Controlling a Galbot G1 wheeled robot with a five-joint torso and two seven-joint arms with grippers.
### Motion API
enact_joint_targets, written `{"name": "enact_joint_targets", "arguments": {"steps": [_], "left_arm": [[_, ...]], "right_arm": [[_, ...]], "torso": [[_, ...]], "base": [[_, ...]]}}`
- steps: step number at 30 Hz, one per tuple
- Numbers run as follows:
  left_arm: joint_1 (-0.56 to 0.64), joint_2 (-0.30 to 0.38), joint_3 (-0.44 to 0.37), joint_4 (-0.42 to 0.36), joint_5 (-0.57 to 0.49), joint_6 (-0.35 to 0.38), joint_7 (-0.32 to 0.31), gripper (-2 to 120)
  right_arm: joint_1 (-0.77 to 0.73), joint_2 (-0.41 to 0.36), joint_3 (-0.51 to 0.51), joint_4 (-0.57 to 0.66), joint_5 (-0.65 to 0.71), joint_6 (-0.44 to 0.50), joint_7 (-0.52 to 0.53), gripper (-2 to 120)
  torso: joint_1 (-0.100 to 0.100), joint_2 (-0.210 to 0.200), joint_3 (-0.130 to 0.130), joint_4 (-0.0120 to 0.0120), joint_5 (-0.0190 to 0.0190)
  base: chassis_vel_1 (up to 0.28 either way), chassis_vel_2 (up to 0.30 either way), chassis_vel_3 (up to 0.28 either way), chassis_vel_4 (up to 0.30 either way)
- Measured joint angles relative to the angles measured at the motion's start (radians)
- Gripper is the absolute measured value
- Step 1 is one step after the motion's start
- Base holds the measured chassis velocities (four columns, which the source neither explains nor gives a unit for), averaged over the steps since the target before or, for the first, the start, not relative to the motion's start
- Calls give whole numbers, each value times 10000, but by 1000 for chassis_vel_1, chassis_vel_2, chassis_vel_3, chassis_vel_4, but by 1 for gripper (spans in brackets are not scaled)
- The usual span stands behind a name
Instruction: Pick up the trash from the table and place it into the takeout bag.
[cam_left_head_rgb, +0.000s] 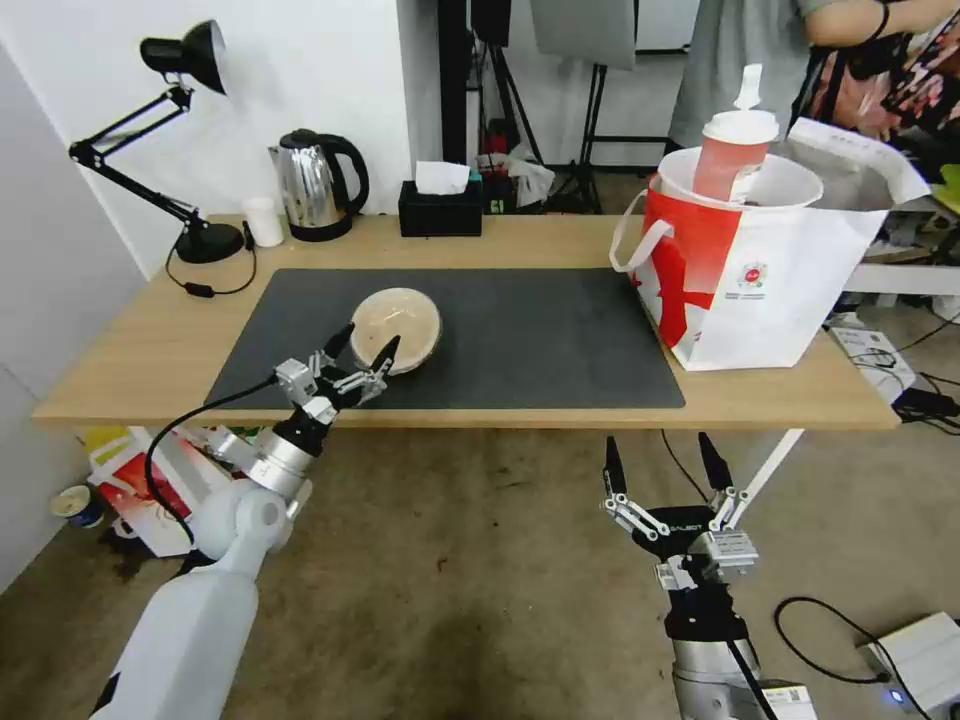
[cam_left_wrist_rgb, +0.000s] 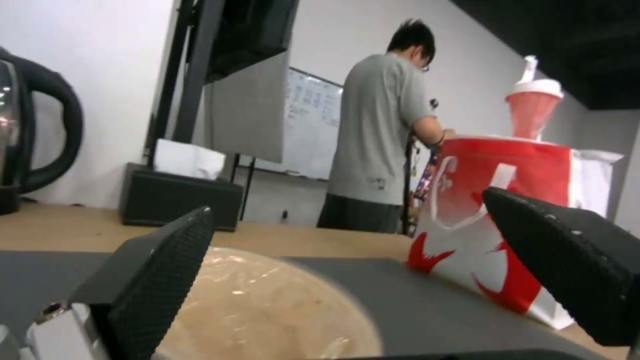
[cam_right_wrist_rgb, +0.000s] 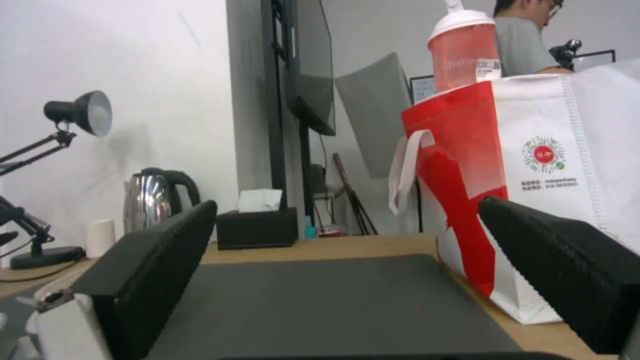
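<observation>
Right up against my left wrist lens sits the tan lidded bowl (cam_left_wrist_rgb: 267, 310), between the two black fingers (cam_left_wrist_rgb: 157, 280) of my left pincer (cam_left_head_rgb: 362, 352), which are spread apart and not pressed on it. In the head view that bowl (cam_left_head_rgb: 400, 325) lies left of centre on the dark grey mat (cam_left_head_rgb: 540, 340), and my left pincer reaches over its near left rim, one tip on each side of the edge.

Further out, at the right of the head view, the takeout bag (cam_left_head_rgb: 790, 290) stands upright on the light-wood table (cam_left_head_rgb: 150, 350), just right of the mat's right end, on bare wood. The red drink cup (cam_left_head_rgb: 732, 150) with its white lid stands inside the bag and rises above its rim; a white strap handle hangs on the bag's left side. My right wrist view has the same bag (cam_right_wrist_rgb: 533, 200) with its small round logo, and the cup (cam_right_wrist_rgb: 465, 50) sticking up out of it.

My right pincer (cam_left_head_rgb: 665, 468) hangs in the lower centre-right of the head view, below the table's front edge and over the floor, fingers wide apart and holding nothing.

Along the table's far edge, from upper left inward, stand a black desk lamp (cam_left_head_rgb: 185, 140), a small white cup (cam_left_head_rgb: 264, 221), a steel kettle (cam_left_head_rgb: 315, 185) and a black tissue box (cam_left_head_rgb: 440, 207).
</observation>
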Motion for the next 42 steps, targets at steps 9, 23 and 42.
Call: {"name": "enact_joint_targets", "arguments": {"steps": [9,23,42], "left_arm": [[-16,729,9,182,-227,223,-191,100],[-447,1356,693,665,-1088,564,-608,100],[-1225,981,1550,1504,-1465,845,-804,100]], "right_arm": [[0,0,0,0,0,0,0,100],[0,0,0,0,0,0,0,100],[0,0,0,0,0,0,0,100]], "torso": [[0,0,0,-1,0],[0,0,0,-1,2],[0,1,0,0,2]], "base": [[0,0,0,0],[0,0,0,0],[0,0,0,0]]}}
